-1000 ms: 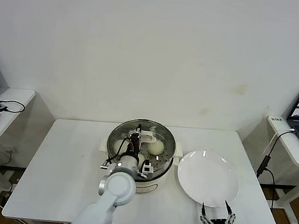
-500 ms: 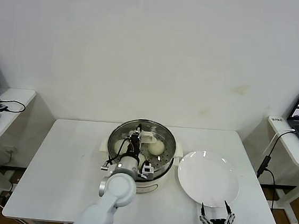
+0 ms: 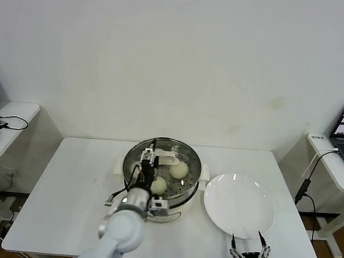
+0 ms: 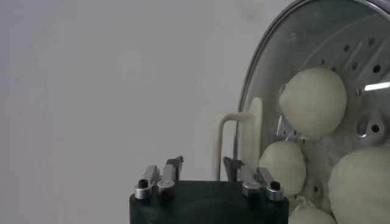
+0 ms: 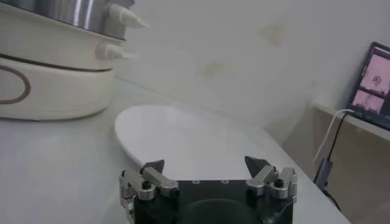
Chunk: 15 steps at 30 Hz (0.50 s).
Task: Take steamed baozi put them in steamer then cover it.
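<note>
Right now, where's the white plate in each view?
Head view: the white plate lies on the table right of the steamer.
Left wrist view: not in it.
Right wrist view: white plate just beyond the right gripper.
Shared landmark: the steamer.

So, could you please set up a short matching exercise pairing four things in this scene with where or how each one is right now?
Things:
1. steamed baozi
2. plate
3. left gripper
4. right gripper

States:
a. open, at the table's near edge, in front of the plate
b. resting on the perforated tray inside the steamer
c. bare, beside the steamer
d. open, over the steamer's left side, holding nothing

Pairs: 1-b, 2-c, 3-d, 4-a
</note>
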{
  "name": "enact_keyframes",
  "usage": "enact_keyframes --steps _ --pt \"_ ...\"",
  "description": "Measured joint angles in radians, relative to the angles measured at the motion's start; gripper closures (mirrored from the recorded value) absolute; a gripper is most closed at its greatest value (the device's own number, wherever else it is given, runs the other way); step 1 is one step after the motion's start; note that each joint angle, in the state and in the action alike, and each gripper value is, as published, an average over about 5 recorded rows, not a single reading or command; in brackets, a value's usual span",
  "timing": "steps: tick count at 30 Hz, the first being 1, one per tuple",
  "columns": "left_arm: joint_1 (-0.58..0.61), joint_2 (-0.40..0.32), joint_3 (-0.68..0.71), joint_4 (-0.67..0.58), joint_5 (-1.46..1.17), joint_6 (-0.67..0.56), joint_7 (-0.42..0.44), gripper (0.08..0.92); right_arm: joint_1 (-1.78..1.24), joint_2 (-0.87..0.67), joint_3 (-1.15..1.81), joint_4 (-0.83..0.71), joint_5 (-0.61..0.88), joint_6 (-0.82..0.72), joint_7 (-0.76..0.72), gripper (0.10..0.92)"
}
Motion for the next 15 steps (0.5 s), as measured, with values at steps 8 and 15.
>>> enact_keyframes --steps 8,15 --pt "0.174 0.115 -0.095 -0.168 -0.341 -0.044 -0.131 0.18 -0.012 -0.009 -0.006 0.008 0.008 0.004 -0.002 0.203" --pt "0.368 0.146 -0.278 -0.228 -0.793 -0.201 -0.285 0.177 -0.031 -0.025 -0.026 0.029 0.033 0.008 -0.008 0.203"
